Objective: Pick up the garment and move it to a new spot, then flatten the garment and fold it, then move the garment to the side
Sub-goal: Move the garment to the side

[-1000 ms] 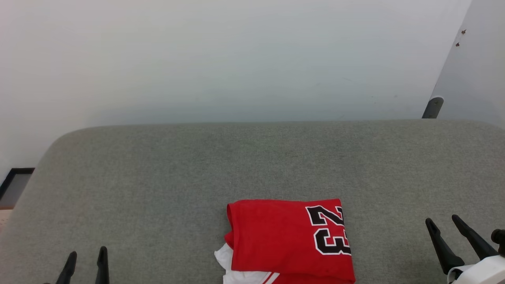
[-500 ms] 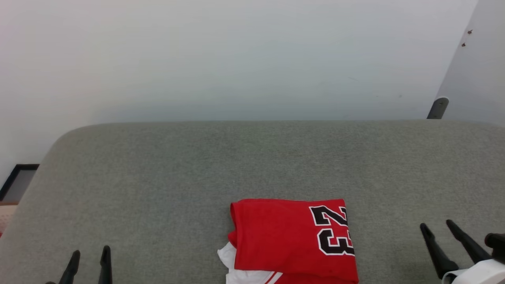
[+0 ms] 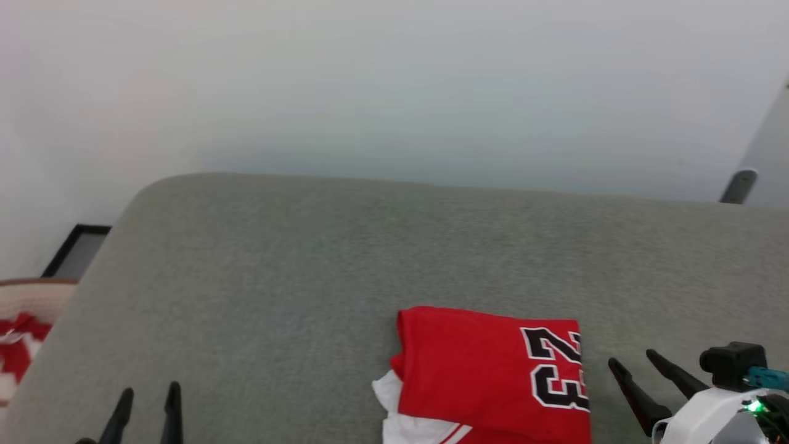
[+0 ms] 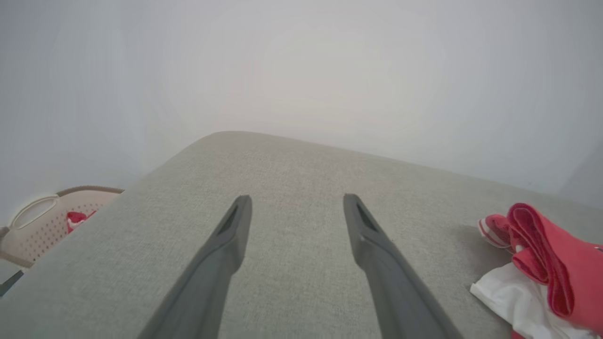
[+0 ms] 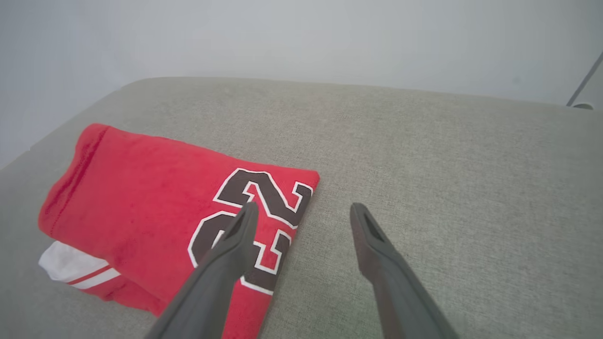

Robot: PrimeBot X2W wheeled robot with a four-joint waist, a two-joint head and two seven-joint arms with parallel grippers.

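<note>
Your left gripper (image 3: 151, 388) sits at the lower left of the head view, its two dark fingers pointing up the frame, spread apart, nothing between them. In its wrist view both fingers (image 4: 226, 249) reach out over bare grey fabric, low and nearly level with it. Your right gripper (image 3: 631, 357) is at the lower right, fingers tilted toward the upper left, jaws parted and empty, white wrist housing with a green light behind them. The folded red jersey-style garment with a black white-outlined "23" and a white sleeve poking out under it (image 3: 487, 376) lies flat at bottom centre on the grey upholstered cushion surface (image 3: 370, 259), its right edge just beside the right fingertips. In the right wrist view the left finger (image 5: 221, 268) overlaps the number print, while the other finger is over bare fabric; you can't tell contact from this. A beige perforated plastic basket with red cloth inside (image 4: 42, 226) sits past the cushion's left edge.
</note>
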